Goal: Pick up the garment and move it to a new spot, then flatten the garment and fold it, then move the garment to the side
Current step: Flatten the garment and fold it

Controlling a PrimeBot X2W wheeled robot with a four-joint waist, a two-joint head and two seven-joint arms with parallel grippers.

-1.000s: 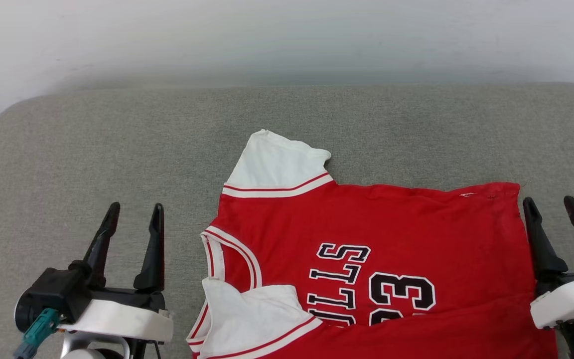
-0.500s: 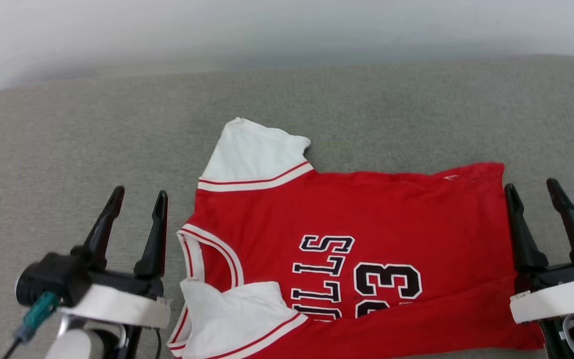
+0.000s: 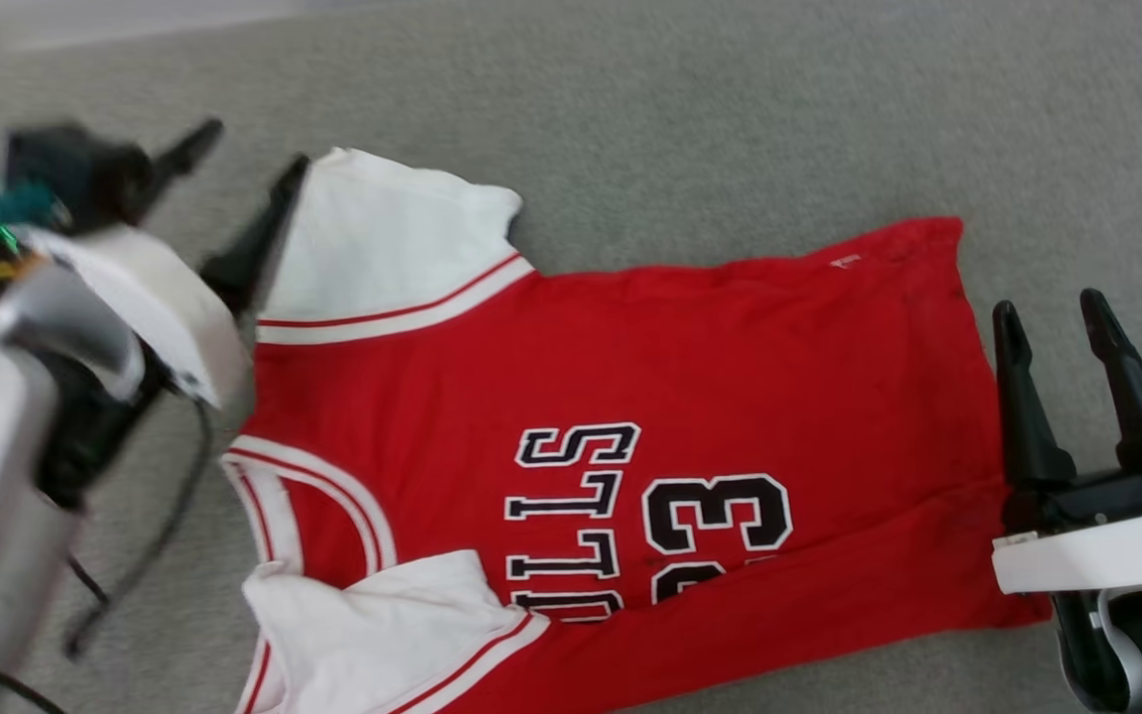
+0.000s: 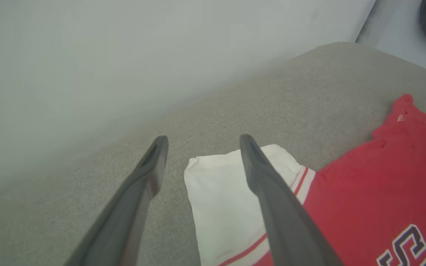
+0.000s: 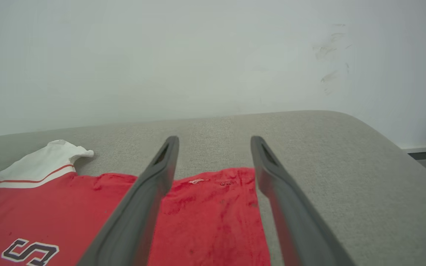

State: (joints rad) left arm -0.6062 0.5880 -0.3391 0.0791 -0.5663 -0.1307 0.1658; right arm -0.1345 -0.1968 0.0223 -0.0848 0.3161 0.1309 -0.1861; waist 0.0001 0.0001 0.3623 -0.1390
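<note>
left jaws and right jaws alike stand spread wide and empty as the garment (image 3: 690,367) lies front-up on a grey cushioned surface (image 3: 690,119). its long axis runs across the head view, with the collar (image 3: 274,496) toward the robot's left and the hem (image 3: 968,377) toward its right. the far sleeve (image 3: 383,238) lies out flat on the side away from the robot. the near sleeve (image 3: 373,625) is turned in over the chest and covers the start of the lettering.

the left jaws sit at the outer edge of that far sleeve. in the left wrist view its corner lies in the gap, and one finger (image 4: 272,199) crosses in front of the white cloth. whether the tips touch the fabric cannot be told. the right jaws sit just beside the hem, and in the right wrist view the hem's far corner shows between the fingers (image 5: 150,199).

each arm looks set over its own end of the garment's far edge. judging from that, the coming move is probably a paired pinch along this edge. the near sleeve would need opening before any clean fold.
</note>
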